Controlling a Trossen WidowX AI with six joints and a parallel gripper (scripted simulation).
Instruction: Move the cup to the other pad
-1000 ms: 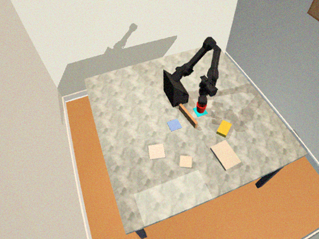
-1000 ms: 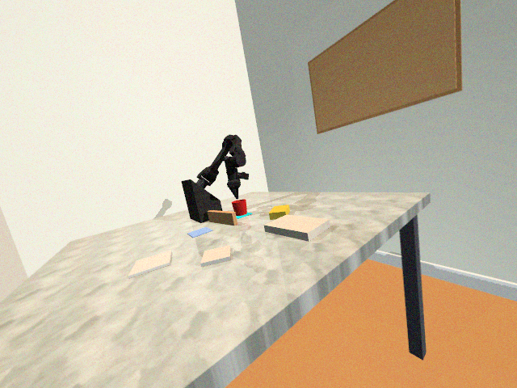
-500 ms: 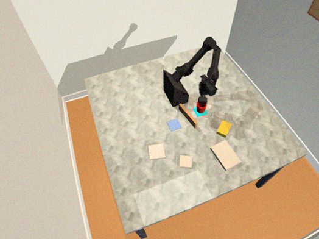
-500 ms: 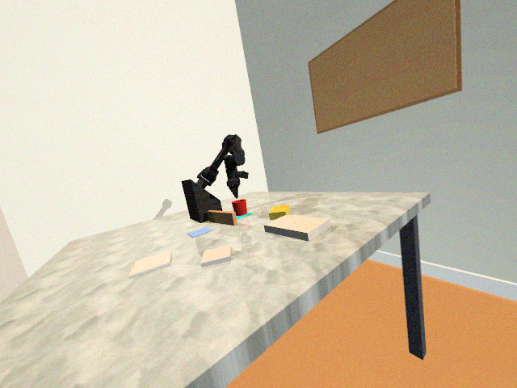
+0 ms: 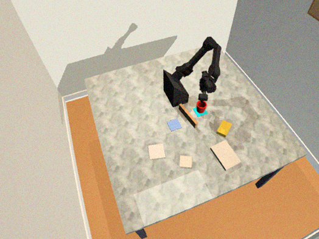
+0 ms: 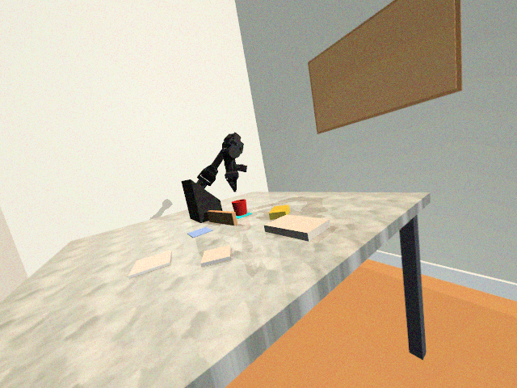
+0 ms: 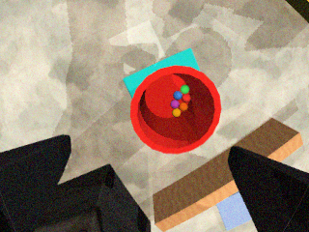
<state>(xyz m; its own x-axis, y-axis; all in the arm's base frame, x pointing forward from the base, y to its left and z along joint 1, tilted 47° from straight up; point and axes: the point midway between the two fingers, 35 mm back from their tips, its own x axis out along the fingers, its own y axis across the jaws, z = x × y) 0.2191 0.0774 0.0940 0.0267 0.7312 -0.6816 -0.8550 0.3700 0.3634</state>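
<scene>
The red cup [image 5: 201, 107] [image 6: 239, 207] [image 7: 198, 121] stands upright on the cyan pad [image 5: 199, 115] [image 6: 247, 215] [image 7: 179, 60]. Several coloured marbles [image 7: 175, 103] lie inside the cup, on its floor; none shows outside it. The blue pad [image 5: 174, 124] [image 6: 199, 232] [image 7: 234, 213] is bare where it shows, on the other side of the low wooden wall. My gripper [image 5: 202, 100] [image 6: 234, 190] [image 7: 153, 150] is open and empty, above the cup; in the wrist view its fingers are wide apart and clear of the rim.
The low wooden wall [image 5: 188, 115] [image 6: 222, 217] [image 7: 208, 181] stands between the two pads. A yellow block [image 5: 224, 128] [image 6: 279, 211] and a large pale box [image 5: 225, 154] [image 6: 298, 226] lie on the cyan pad's side. Two flat pale tiles [image 5: 156, 151] [image 5: 185, 161] [image 6: 151, 263] [image 6: 216, 255] lie beyond the blue pad.
</scene>
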